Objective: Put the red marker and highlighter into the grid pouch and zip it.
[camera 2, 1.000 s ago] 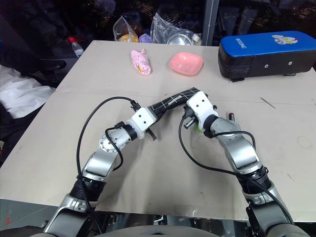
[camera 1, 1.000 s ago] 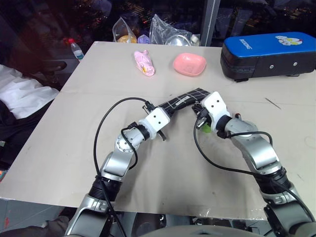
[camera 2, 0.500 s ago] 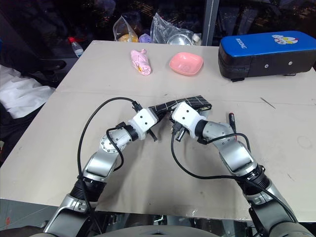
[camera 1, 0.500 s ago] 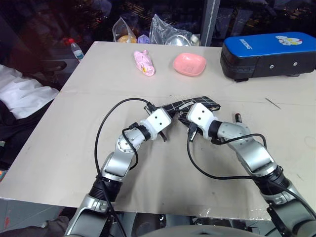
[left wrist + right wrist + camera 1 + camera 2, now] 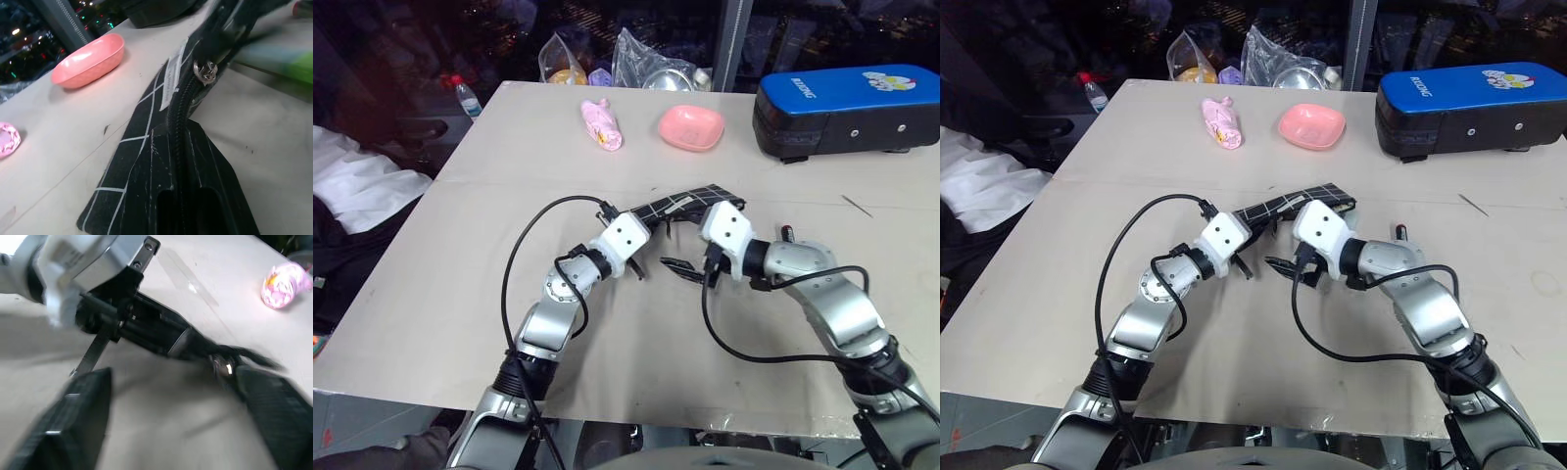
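The grid pouch [image 5: 690, 204] lies on the surface [image 5: 460, 255] near its middle, a black strip with white lines running from the left gripper [image 5: 651, 231] toward the right. The left fingers are clamped on the pouch's near end; in the left wrist view the fabric [image 5: 161, 161] rises between them, with the zipper line along the top, a metal pull [image 5: 205, 72] farther up and a white label beside it. A blurred green strip, likely the highlighter [image 5: 279, 66], shows just past the pouch on the surface. The red marker's [image 5: 787, 233] tip shows beside the right forearm, just right of the pouch, lying on the surface.

The right gripper [image 5: 683, 266] hangs just in front of the pouch, near the left gripper, its fingers spread wide and holding nothing; the right wrist view shows its two dark fingers [image 5: 68, 426] far apart with bare surface between them, facing the left gripper and the pouch end.

Farther back sit a pink bowl [image 5: 690, 127] and a pink wrapped item [image 5: 603, 124], well apart from the pouch. A blue-and-black case [image 5: 847, 110] stands at the far right corner. Plastic bags [image 5: 646, 64] lie at the far edge, and a bottle [image 5: 465, 98] stands past the far left corner
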Robot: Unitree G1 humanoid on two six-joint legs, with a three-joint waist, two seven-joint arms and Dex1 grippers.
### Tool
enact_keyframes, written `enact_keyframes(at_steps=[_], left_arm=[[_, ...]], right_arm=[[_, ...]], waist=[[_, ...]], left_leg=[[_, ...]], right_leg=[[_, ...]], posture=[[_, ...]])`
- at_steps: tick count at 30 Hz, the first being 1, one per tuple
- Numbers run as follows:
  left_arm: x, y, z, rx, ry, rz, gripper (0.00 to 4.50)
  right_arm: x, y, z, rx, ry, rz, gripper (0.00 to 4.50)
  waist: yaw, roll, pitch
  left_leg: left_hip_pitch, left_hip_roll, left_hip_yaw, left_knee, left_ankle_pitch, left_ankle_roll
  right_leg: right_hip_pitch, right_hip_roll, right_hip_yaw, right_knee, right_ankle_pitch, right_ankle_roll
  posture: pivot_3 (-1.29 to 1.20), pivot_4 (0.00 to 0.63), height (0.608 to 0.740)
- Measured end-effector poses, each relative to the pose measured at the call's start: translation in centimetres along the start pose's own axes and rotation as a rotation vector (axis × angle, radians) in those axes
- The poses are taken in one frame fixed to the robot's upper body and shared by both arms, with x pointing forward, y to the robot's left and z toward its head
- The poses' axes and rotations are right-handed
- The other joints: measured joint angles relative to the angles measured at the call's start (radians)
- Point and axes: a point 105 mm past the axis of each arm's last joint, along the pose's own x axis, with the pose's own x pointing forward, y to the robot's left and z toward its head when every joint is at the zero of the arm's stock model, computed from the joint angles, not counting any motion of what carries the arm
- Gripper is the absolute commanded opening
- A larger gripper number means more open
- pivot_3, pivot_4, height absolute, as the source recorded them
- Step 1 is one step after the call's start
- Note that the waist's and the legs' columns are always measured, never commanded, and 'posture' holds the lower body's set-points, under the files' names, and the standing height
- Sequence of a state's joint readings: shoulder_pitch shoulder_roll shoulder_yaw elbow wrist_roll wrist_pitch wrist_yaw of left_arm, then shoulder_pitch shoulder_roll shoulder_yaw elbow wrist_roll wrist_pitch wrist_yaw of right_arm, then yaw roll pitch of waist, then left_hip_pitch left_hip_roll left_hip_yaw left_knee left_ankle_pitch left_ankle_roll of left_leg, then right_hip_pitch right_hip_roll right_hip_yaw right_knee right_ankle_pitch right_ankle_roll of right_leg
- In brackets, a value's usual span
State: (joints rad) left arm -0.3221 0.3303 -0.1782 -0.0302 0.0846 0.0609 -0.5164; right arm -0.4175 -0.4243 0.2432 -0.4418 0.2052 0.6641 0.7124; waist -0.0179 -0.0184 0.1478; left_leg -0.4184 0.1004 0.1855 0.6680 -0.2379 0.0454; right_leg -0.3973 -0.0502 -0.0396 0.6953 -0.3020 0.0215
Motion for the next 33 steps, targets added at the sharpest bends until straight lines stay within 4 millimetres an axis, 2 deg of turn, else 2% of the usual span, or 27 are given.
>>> enact_keyframes(at_steps=[1,2,4,5,8,16,21,24,26,28,32,33], left_arm=[[0.0,0.2,0.0,-0.021,-0.003,0.008,0.0],[0.0,0.2,0.0,-0.03,-0.003,0.011,0.0],[-0.1,0.4,0.1,-0.058,-0.008,0.016,0.0],[-0.1,0.4,0.1,-0.065,-0.009,0.017,0.0],[-0.2,0.7,0.2,-0.073,-0.01,0.022,0.0],[-0.3,0.6,0.4,-0.091,-0.011,0.003,0.0],[-0.4,0.5,0.4,-0.097,-0.004,0.001,0.0],[-0.4,0.4,0.8,-0.091,-0.016,0.001,0.0],[-0.4,0.5,1.1,-0.088,-0.023,0.003,0.0],[-0.4,0.5,1.0,-0.089,-0.02,0.004,0.0],[-0.4,0.5,0.8,-0.091,-0.005,0.009,0.0],[-0.5,0.5,0.7,-0.093,0.0,0.01,0.0]], right_arm=[[-0.2,-0.4,0.6,0.049,-0.033,-0.024,3.4],[-0.3,-0.5,0.9,0.065,-0.05,-0.038,3.14],[-0.6,-1.6,1.3,0.121,-0.08,-0.107,2.15],[-0.7,-2.0,1.2,0.132,-0.077,-0.132,1.75],[-0.8,-3.6,0.7,0.18,-0.057,-0.229,0.08],[0.6,-5.6,-1.0,0.247,0.004,-0.348,0.03],[2.0,-6.0,-1.9,0.163,0.053,-0.359,0.03],[3.3,-6.2,0.0,-0.092,0.021,-0.303,0.91],[3.8,-6.0,1.0,-0.236,0.005,-0.271,1.92],[4.1,-5.7,0.9,-0.335,-0.002,-0.244,2.65],[4.6,-5.0,0.3,-0.565,0.016,-0.164,4.45],[4.6,-5.1,0.3,-0.598,0.015,-0.162,4.45]], waist=[[0.0,0.0,0.0],[0.0,0.0,0.0],[0.003,0.0,0.0],[0.003,0.0,0.0],[0.002,0.0,0.0],[0.002,0.0,0.0],[0.0,0.0,0.0],[-0.001,0.001,0.001],[-0.001,0.001,0.001],[0.001,0.001,0.001],[0.001,0.0,0.001],[0.001,0.0,0.001]], left_leg=[[0.0,0.001,-0.001,0.0,0.0,0.0],[0.0,0.001,-0.001,0.0,0.0,0.0],[0.0,0.001,-0.001,0.0,0.0,0.0],[0.0,0.001,-0.001,0.0,0.0,0.0],[0.0,0.0,0.0,0.0,0.0,0.0],[0.0,0.0,0.0,-0.001,0.0,0.0],[0.0,0.0,0.001,-0.001,0.0,0.0],[0.0,0.0,0.001,-0.001,0.0,0.0],[0.0,0.0,0.001,-0.001,0.0,0.0],[0.0,0.0,0.001,-0.001,0.0,0.0],[0.0,0.0,0.002,0.0,0.0,0.0],[0.0,0.0,0.002,0.0,0.0,0.0]], right_leg=[[0.0,0.001,0.0,0.0,0.0,0.0],[0.0,0.001,-0.001,0.0,0.0,0.0],[0.0,0.002,-0.001,0.0,0.0,0.0],[0.0,0.002,-0.001,0.0,0.0,0.0],[0.0,0.001,0.0,0.0,0.0,0.0],[0.0,0.001,0.0,0.0,0.0,0.0],[-0.001,0.001,0.0,0.0,0.0,0.0],[-0.001,0.001,0.0,0.0,0.0,0.0],[-0.001,0.001,0.0,0.0,0.0,0.0],[-0.001,0.001,0.0,0.0,0.0,0.0],[-0.001,0.001,0.0,0.0,0.0,0.0],[-0.001,0.001,0.0,0.0,0.0,0.0]], posture=[[0.0,0.15,0.725],[0.0,0.15,0.725],[0.0,0.15,0.725],[0.0,0.15,0.725],[0.0,0.15,0.725],[0.0,0.15,0.725],[0.0,0.15,0.725],[0.0,0.15,0.725],[0.0,0.15,0.725],[0.0,0.15,0.725],[0.0,0.15,0.725],[0.0,0.15,0.725]])
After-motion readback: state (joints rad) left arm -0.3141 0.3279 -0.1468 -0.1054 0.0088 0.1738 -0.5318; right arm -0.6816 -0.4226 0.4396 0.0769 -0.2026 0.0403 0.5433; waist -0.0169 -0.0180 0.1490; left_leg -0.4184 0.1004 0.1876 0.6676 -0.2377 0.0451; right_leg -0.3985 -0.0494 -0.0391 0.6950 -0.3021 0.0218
